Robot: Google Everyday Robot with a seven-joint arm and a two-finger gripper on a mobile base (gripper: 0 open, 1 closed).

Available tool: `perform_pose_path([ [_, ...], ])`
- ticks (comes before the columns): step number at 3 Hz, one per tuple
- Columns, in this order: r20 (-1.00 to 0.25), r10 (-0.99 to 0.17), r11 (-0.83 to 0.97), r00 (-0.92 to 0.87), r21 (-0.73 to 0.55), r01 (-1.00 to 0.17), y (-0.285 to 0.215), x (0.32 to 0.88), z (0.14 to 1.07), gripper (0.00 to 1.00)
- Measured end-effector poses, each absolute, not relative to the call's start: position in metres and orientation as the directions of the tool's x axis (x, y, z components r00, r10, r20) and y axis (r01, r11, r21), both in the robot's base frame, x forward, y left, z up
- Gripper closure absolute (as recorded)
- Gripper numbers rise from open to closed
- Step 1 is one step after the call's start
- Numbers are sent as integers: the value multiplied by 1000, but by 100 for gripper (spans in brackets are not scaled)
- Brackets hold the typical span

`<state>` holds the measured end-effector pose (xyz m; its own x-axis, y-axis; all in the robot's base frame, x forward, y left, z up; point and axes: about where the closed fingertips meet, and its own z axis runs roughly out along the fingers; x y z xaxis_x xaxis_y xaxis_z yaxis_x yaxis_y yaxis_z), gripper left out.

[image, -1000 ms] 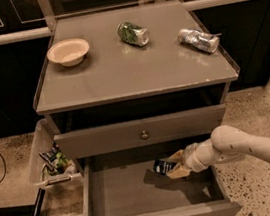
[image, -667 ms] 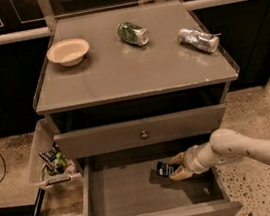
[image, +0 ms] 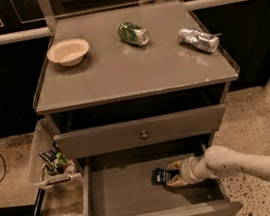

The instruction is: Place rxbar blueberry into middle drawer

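Where the rxbar (image: 160, 176) is: inside the open drawer (image: 119, 196), right of its middle and low over the grey floor. Whether it touches the floor cannot be told.
Hold: the gripper (image: 172, 175) is clamped on the bar's right end, so the dark wrapper sticks out to the left, roughly level.
Why so: a level hold looks meant for laying the bar down flat, not on edge.
Drawer: pulled out to the near side, with bare floor left of the bar giving room to set it down.
Arm (image: 254, 164): reaches in from the right, over the drawer's right wall and under the closed upper drawer front (image: 104, 137).
Stage: the bar is within the drawer, and letting go seems to be what remains.
Tabletop (image: 130, 73): bowl (image: 68, 51) at far left, green can (image: 133, 33) at far middle, silver can (image: 198, 40) at far right. All are well apart from the gripper.
Left side: a bin (image: 37, 160) with clutter stands beside the cabinet.
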<state>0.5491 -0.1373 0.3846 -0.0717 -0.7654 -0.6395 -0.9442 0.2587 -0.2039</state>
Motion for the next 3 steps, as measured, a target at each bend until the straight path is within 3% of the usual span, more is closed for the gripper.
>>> perform_pose_path([
  [1, -664, -746, 259, -52, -217, -941, -120, 552, 370, 100],
  [2, -666, -745, 258, -52, -215, -942, -118, 551, 369, 82],
  [3, -666, -745, 258, -52, -215, -942, -118, 551, 369, 58],
])
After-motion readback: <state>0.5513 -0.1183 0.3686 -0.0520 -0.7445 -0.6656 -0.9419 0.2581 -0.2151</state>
